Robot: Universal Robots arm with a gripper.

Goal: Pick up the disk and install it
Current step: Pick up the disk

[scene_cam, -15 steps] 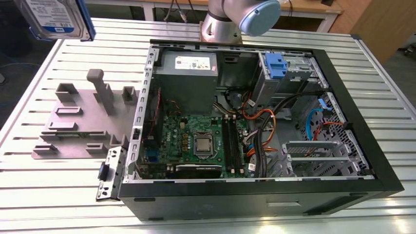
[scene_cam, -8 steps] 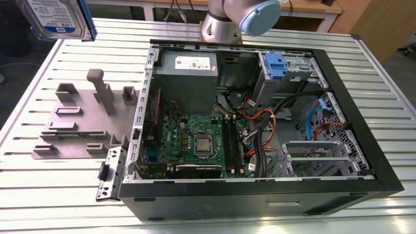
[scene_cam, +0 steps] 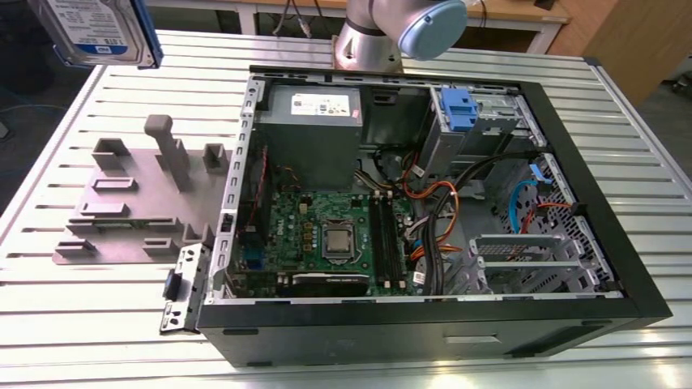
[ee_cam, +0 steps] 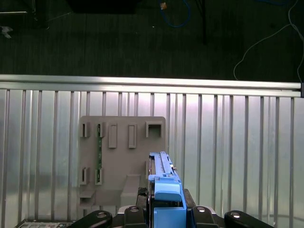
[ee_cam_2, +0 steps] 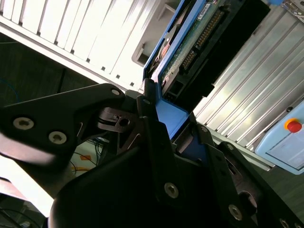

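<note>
Black jaws clamped on blue-railed disk (ee_cam: 165, 190), held in air above grey fixture plate (ee_cam: 121, 159)

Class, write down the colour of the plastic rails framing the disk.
Blue. The rails of the disk show best in the first wrist view.

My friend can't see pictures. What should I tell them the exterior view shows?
The disk is held up in the air at the top of the exterior view's left, above a slatted metal table. An open computer case lies on the table, its green circuit board and cables showing, with a grey holder plate beside it.
</note>
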